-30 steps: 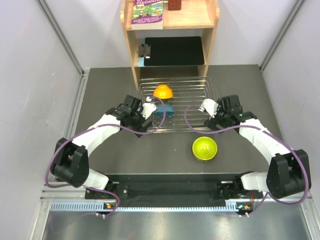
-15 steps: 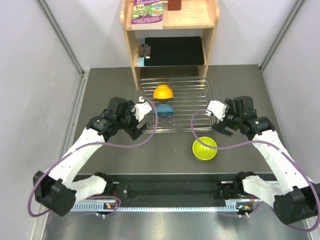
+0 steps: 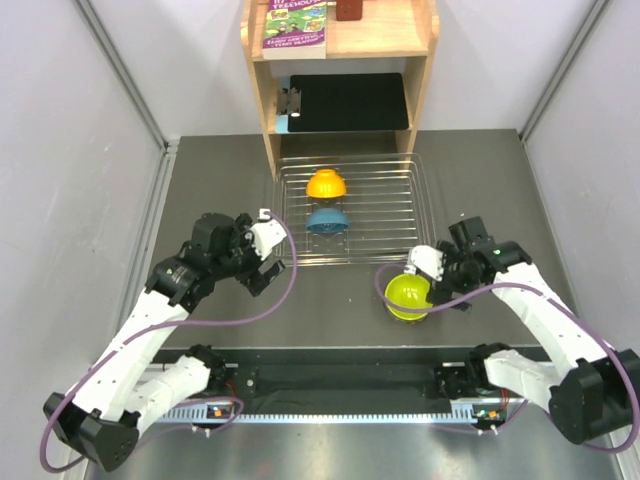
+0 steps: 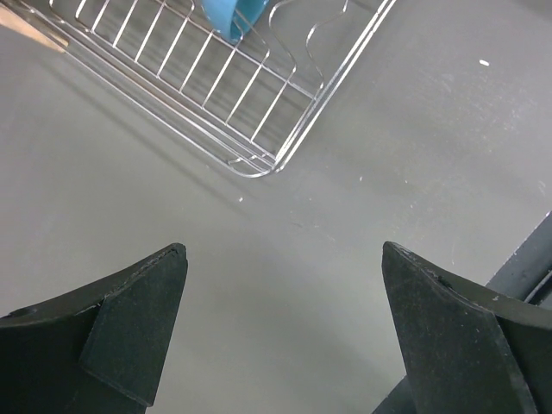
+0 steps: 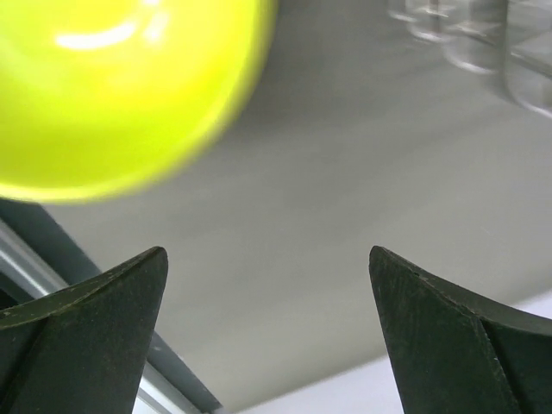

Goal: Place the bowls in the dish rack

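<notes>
The wire dish rack [image 3: 390,215] sits at the table's middle back, with an orange bowl [image 3: 326,184] and a blue bowl [image 3: 327,220] standing in it. A lime-green bowl [image 3: 406,296] rests on the table in front of the rack's right corner. My right gripper [image 3: 432,285] hangs open at that bowl's right rim; in the right wrist view the bowl [image 5: 121,86] lies up-left of the empty jaws [image 5: 267,254]. Left of the rack's near-left corner, my left gripper [image 3: 268,268] is open. The left wrist view shows that corner [image 4: 259,129] and the blue bowl [image 4: 231,17] beyond empty jaws [image 4: 283,259].
A wooden shelf unit [image 3: 270,110] stands behind the rack, with a black board [image 3: 350,100] on its lower level and a book [image 3: 297,25] on top. Grey walls close in both sides. The dark rail of the arm bases [image 3: 340,380] runs along the near edge.
The right arm has drawn back from the rack toward the near edge. The left gripper moved up, away from the blue bowl; the right gripper came down beside the lime-green bowl.
</notes>
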### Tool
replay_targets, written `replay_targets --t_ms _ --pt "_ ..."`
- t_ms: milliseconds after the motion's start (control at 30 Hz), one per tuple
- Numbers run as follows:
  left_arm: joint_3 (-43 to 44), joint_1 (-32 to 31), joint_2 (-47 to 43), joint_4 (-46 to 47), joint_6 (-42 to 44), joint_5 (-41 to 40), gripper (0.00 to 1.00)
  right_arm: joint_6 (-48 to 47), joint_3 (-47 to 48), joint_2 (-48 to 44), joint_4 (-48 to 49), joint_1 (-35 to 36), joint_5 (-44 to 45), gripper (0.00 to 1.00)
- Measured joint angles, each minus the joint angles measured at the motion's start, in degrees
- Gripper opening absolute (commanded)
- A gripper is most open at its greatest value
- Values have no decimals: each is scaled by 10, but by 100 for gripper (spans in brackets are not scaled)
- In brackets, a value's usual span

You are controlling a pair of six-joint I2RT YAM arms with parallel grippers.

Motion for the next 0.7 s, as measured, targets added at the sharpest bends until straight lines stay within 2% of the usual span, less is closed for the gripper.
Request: replay_targets --t_ms 267,700 --pt "-14 0 -11 -20 -1 -9 99 24 -62 44 44 55 -19 100" --pt "-19 0 -36 -31 -1 -17 99 66 -66 88 116 115 -38 100"
